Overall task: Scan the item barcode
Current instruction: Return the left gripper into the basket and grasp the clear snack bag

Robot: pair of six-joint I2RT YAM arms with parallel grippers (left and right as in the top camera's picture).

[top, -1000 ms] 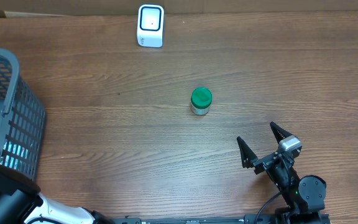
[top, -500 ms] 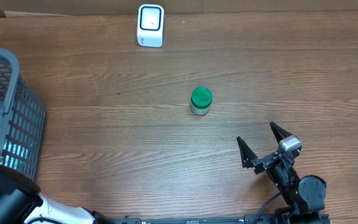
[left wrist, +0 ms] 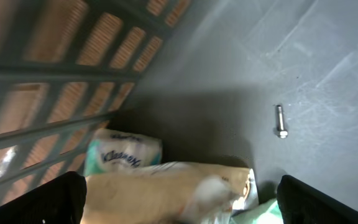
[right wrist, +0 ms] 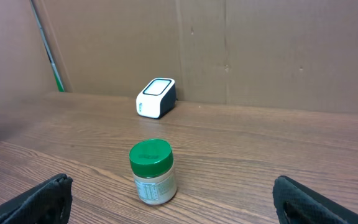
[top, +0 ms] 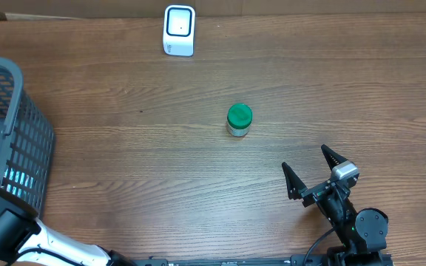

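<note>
A small jar with a green lid [top: 239, 119] stands upright mid-table, its label facing my right wrist camera [right wrist: 153, 172]. The white barcode scanner [top: 179, 30] sits at the far edge [right wrist: 156, 98]. My right gripper [top: 305, 158] rests near the front edge, open and empty [right wrist: 179, 208], with the jar a short way ahead of it. My left gripper [left wrist: 179, 208] is down inside the grey basket [top: 21, 140], open wide. A tan packet [left wrist: 160, 190] lies between its fingers [left wrist: 55, 199], and nothing is gripped.
Inside the basket a Kleenex pack [left wrist: 120, 154] lies against the slatted wall, a greenish wrapper [left wrist: 263, 211] shows by the right finger, and a small bolt [left wrist: 281, 121] lies on the grey floor. A cardboard wall [right wrist: 260, 43] backs the table.
The left arm has shifted a little in the basket, and a dark part of it now shows through the basket's top. Jar, scanner and right arm have not moved.
</note>
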